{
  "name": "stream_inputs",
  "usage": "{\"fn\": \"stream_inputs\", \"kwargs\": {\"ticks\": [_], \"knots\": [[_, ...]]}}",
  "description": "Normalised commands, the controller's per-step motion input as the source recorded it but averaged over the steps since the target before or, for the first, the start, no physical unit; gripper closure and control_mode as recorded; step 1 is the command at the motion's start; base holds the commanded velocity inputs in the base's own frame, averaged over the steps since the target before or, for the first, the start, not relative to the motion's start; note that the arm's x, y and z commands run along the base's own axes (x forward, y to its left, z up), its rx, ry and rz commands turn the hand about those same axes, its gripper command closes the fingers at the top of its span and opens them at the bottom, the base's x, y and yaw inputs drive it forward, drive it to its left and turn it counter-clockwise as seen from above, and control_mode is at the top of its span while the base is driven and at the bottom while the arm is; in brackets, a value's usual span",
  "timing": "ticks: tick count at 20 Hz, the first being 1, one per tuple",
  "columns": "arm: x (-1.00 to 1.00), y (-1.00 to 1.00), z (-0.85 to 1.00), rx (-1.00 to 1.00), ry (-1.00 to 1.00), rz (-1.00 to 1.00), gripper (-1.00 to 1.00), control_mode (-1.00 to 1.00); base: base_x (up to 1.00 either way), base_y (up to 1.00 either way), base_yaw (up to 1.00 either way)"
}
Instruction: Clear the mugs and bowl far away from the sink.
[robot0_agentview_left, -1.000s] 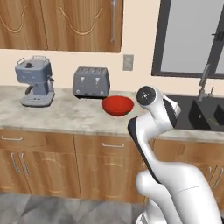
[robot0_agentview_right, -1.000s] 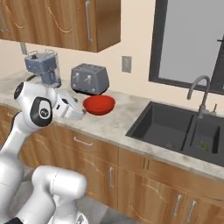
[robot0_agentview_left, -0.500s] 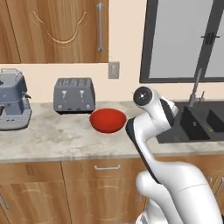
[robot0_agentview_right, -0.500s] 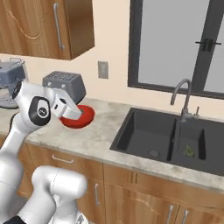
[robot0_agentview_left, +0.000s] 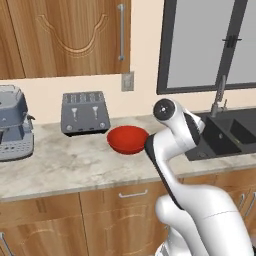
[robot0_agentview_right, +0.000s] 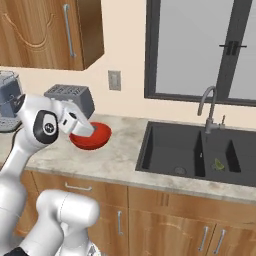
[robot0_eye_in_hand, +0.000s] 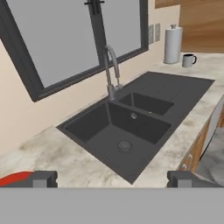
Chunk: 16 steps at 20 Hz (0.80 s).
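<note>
The red bowl (robot0_agentview_left: 127, 139) sits on the stone counter, just left of the sink (robot0_agentview_left: 227, 131), and my hand partly covers the bowl (robot0_agentview_right: 95, 136) in the right base view. In the hand view my gripper (robot0_eye_in_hand: 113, 179) is open with nothing between its fingers, raised above the counter and looking over the black two-basin sink (robot0_eye_in_hand: 127, 127) and its grey tap (robot0_eye_in_hand: 111, 70). A sliver of the bowl (robot0_eye_in_hand: 15, 178) shows by the left fingertip. One white mug (robot0_eye_in_hand: 189, 60) stands on the counter beyond the sink's far end.
A toaster (robot0_agentview_left: 85, 112) and a grey coffee machine (robot0_agentview_left: 12, 125) stand at the back of the counter, left of the bowl. A paper towel roll (robot0_eye_in_hand: 173, 43) stands next to the mug. Something small and green (robot0_agentview_right: 217, 164) lies in the right basin.
The whole picture has slid left, so the base has turned to the right. More of the sink shows now. The arm holds the same pose and the gripper stays open.
</note>
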Motion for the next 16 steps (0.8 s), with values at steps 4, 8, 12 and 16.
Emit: {"fn": "stream_inputs", "kwargs": {"ticks": [4, 8, 12, 16], "knots": [[0.00, 0.00, 0.00, 0.00, 0.00, 0.00, -1.00, 1.00, 0.22, 0.00, 0.00], [0.00, 0.00, 0.00, 0.00, 0.00, 0.00, -1.00, 1.00, 0.54, 0.00, -0.01], [0.00, 0.00, 0.00, 0.00, 0.00, 0.00, -1.00, 1.00, 0.54, 0.03, -0.01], [0.00, 0.00, 0.00, 0.00, 0.00, 0.00, -1.00, 1.00, 0.66, 0.05, -0.02]]}}
